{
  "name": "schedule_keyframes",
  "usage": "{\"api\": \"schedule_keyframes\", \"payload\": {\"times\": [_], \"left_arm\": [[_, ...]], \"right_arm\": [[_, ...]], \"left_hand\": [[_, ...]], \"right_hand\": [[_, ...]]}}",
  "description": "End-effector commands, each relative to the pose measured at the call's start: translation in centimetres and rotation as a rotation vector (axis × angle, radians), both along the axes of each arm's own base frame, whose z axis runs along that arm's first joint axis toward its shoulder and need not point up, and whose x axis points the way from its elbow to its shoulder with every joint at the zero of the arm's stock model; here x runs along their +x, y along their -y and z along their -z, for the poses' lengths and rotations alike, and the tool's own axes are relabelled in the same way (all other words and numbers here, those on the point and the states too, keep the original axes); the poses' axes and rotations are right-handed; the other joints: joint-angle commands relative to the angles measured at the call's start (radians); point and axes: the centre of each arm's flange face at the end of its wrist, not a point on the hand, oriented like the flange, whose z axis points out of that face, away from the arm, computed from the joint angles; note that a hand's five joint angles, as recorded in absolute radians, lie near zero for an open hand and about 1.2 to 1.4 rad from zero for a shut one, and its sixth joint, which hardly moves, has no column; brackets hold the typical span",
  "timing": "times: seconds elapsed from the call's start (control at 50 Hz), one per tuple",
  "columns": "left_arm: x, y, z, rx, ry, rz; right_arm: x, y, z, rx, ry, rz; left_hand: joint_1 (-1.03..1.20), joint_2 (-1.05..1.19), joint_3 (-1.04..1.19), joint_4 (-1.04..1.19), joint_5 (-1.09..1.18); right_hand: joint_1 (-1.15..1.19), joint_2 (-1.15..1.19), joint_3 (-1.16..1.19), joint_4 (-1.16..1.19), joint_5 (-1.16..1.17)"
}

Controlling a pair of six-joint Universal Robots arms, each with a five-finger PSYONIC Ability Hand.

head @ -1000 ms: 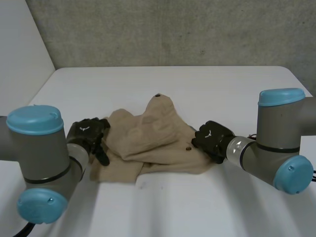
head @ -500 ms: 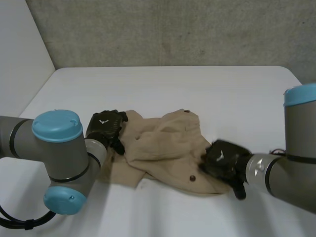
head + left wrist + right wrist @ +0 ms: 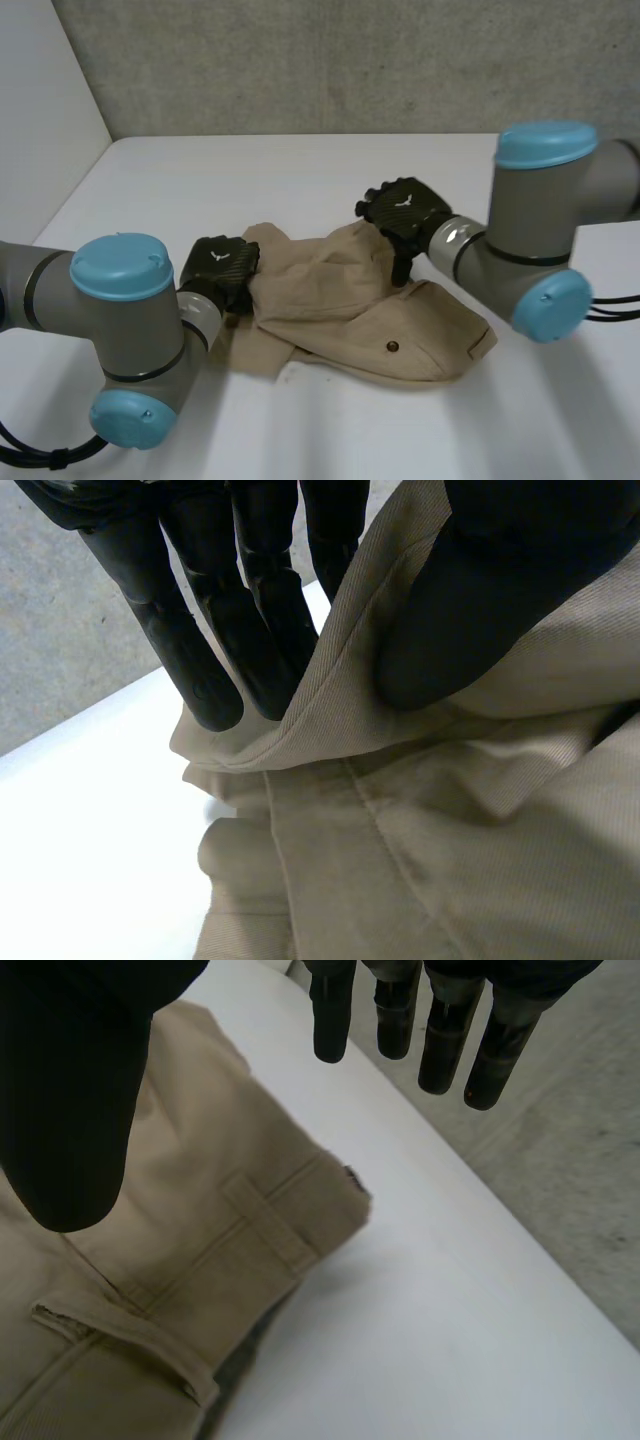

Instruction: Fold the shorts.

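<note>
Shorts of crumpled beige cloth [image 3: 350, 300] are just released by the right hand [image 3: 400, 212], fingers spread; an edge is kept pinched by the left hand [image 3: 222, 270]; fold judged unfinished.

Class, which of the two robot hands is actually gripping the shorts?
The left robot hand: it pinches an edge of the shorts between thumb and fingers. The right robot hand is open, with straight fingers holding nothing.

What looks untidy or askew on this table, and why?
The shorts lie crumpled and skewed, layers bunched unevenly rather than flat. The left robot hand pinches one edge; the right robot hand is open above them.
</note>
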Motion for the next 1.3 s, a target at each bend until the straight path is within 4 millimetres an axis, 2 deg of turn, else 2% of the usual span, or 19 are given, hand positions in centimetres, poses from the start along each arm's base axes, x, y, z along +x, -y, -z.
{"api": "schedule_keyframes", "payload": {"times": [0.02, 0.04, 0.06, 0.08, 0.2, 0.28, 0.3, 0.38, 0.46, 0.5, 0.54, 0.6, 0.68, 0.78, 0.82, 0.84, 0.86, 1.12, 1.3], "left_arm": [[-0.2, 1.0, -0.7, -0.043, -0.001, -0.005], [-0.3, 1.4, -1.0, -0.057, -0.007, -0.006], [-0.4, 1.7, -1.3, -0.073, -0.015, -0.008], [-0.7, 2.4, -2.0, -0.109, -0.025, -0.009], [-1.8, 5.5, -6.2, -0.295, -0.043, -0.013], [-2.1, 8.0, -10.9, -0.483, -0.05, -0.031], [-2.2, 8.4, -12.1, -0.528, -0.057, -0.037], [-2.9, 9.6, -19.2, -0.814, -0.163, -0.071], [-2.8, 8.3, -24.6, -1.015, -0.278, -0.097], [-2.4, 7.2, -26.5, -1.073, -0.318, -0.103], [-2.1, 5.9, -27.3, -1.092, -0.337, -0.096], [-2.3, 4.8, -25.6, -1.04, -0.316, -0.071], [-2.9, 3.4, -20.8, -0.911, -0.25, -0.026], [-2.4, 1.3, -12.6, -0.682, -0.113, 0.023], [-2.1, 0.6, -11.0, -0.638, -0.072, 0.036], [-1.9, 0.3, -10.3, -0.621, -0.054, 0.041], [-1.8, -0.4, -9.5, -0.604, -0.012, 0.051], [-2.4, -3.6, -13.0, -0.691, 0.09, 0.096], [-2.1, -5.6, -16.7, -0.737, 0.031, 0.059]], "right_arm": [[2.2, 1.2, 2.8, -0.009, -0.003, -0.021], [2.3, 1.4, 3.0, -0.016, -0.003, -0.016], [2.5, 1.9, 3.2, -0.04, -0.005, -0.001], [2.6, 2.3, 3.2, -0.056, -0.003, 0.007], [3.5, 5.1, 0.5, -0.275, 0.054, 0.067], [3.7, 7.1, -5.0, -0.539, 0.151, 0.165], [3.6, 7.5, -8.6, -0.663, 0.228, 0.206], [2.6, 6.4, -17.3, -0.95, 0.44, 0.261], [1.6, 4.3, -21.8, -1.072, 0.544, 0.261], [1.3, 3.8, -22.3, -1.072, 0.546, 0.251], [1.2, 3.2, -21.8, -1.039, 0.515, 0.222], [1.2, 2.6, -20.2, -0.971, 0.459, 0.191], [0.6, 1.4, -16.5, -0.818, 0.349, 0.164], [-0.5, -0.4, -9.0, -0.535, 0.154, 0.142], [-0.9, -1.1, -6.8, -0.443, 0.095, 0.134], [-1.3, -1.8, -5.2, -0.362, 0.054, 0.134], [-1.6, -2.2, -4.5, -0.32, 0.039, 0.136], [-3.4, -4.5, -1.1, 0.41, 0.521, 0.342], [-1.3, -5.3, -0.9, 0.425, 0.584, 0.203]], "left_hand": [[0.28, 0.21, 0.215, 0.209, 0.25], [0.28, 0.21, 0.215, 0.209, 0.25], [0.28, 0.21, 0.215, 0.209, 0.25], [0.28, 0.21, 0.215, 0.209, 0.25], [0.28, 0.21, 0.215, 0.209, 0.25], [0.28, 0.21, 0.215, 0.209, 0.25], [0.28, 0.21, 0.215, 0.209, 0.25], [0.28, 0.21, 0.215, 0.209, 0.25], [0.28, 0.21, 0.215, 0.209, 0.25], [0.28, 0.21, 0.215, 0.209, 0.25], [0.28, 0.21, 0.215, 0.209, 0.25], [0.28, 0.21, 0.215, 0.209, 0.25], [0.28, 0.21, 0.215, 0.209, 0.25], [0.28, 0.21, 0.215, 0.209, 0.25], [0.28, 0.21, 0.215, 0.209, 0.25], [0.28, 0.21, 0.215, 0.209, 0.25], [0.28, 0.21, 0.215, 0.209, 0.25], [0.28, 0.21, 0.215, 0.209, 0.25], [0.28, 0.21, 0.215, 0.209, 0.25]], "right_hand": [[0.629, 0.614, 0.608, 0.602, 0.587], [0.74, 0.726, 0.719, 0.714, 0.699], [1.125, 1.11, 1.104, 1.098, 1.084], [1.189, 1.174, 1.168, 1.162, 1.147], [1.189, 1.175, 1.168, 1.163, 1.148], [1.189, 1.175, 1.168, 1.163, 1.148], [1.189, 1.175, 1.168, 1.163, 1.148], [1.189, 1.175, 1.168, 1.163, 1.148], [1.189, 1.175, 1.168, 1.163, 1.148], [1.189, 1.175, 1.168, 1.163, 1.148], [1.189, 1.175, 1.168, 1.163, 1.148], [1.189, 1.175, 1.168, 1.163, 1.148], [1.189, 1.175, 1.168, 1.163, 1.148], [1.185, 1.17, 1.164, 1.158, 1.143], [0.872, 0.858, 0.851, 0.846, 0.831], [0.411, 0.397, 0.39, 0.385, 0.37], [0.253, 0.238, 0.232, 0.226, 0.211], [0.101, 0.087, 0.08, 0.075, 0.06], [0.069, 0.054, 0.048, 0.042, 0.028]]}}
